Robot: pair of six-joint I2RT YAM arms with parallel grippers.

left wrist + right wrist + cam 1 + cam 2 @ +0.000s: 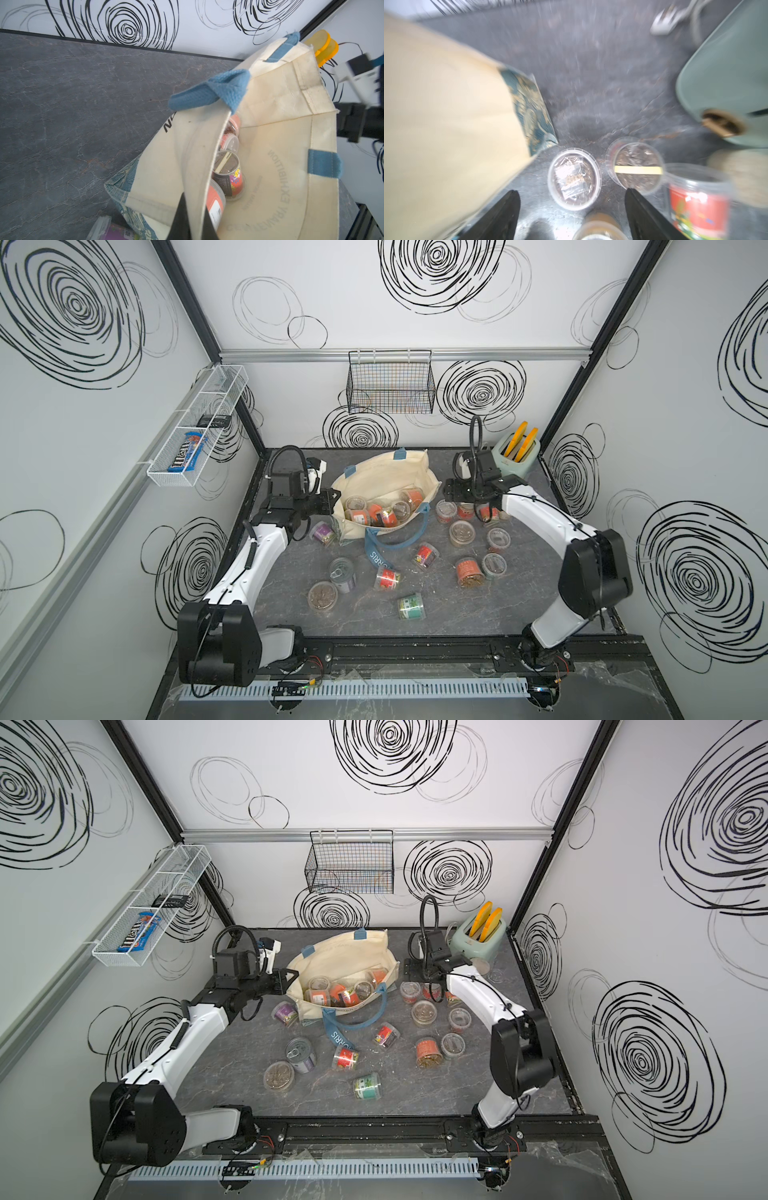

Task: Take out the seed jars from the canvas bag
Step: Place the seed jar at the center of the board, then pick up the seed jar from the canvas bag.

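Left wrist view: left gripper [195, 209] pressed together on the rim of the canvas bag [270, 166], one dark finger outside the cloth and one inside, rim lifted. Just beyond the fingertips, inside the bag, a row of seed jars [228, 170] against the pinched wall, red and orange labels showing. Beside that gripper but outside the bag, next to the green patterned band, a purple-labelled jar [116, 230]. In both top views, the same pinch at the bag's side rim [333, 502] [289, 978], bag slumped open on the grey table [291, 614], several jars in its mouth [382, 512]. Across the bag from the left gripper, right gripper [451, 495] [409, 971] low over a cluster of loose jars [462, 531] at the bag's far side. Right wrist view, blurred: right gripper [571, 199] spread wide, gripping nothing, though something brownish sits low between the fingers, too blurred to name. Just ahead of the fingertips, two upright jars with clear lids [574, 178] [636, 166]; to one side of them a red-labelled jar [695, 197], to the other the bag's cream wall [436, 124]. Further ahead of that gripper, the pale green toaster [726, 72]. Well apart from both grippers, toward the arm bases, more jars strewn on the table, some upright, some tipped, and among them a can [343, 574] with a pull tab.
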